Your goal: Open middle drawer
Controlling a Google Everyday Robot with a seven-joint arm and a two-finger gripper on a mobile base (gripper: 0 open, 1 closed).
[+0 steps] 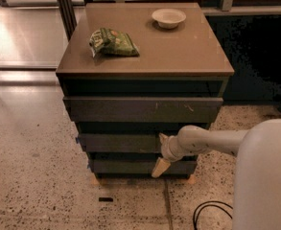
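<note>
Here the gripper (160, 153) is held spread open at the right edge of the middle drawer (118, 143), seemingly touching its front.

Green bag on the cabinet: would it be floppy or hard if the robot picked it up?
Probably floppy: the green crinkled snack bag looks creased and puffy, so it would likely bend. It seems light and lies flat, so it shouldn't roll. The end effector is down at the dark grey middle drawer, well below it.
</note>
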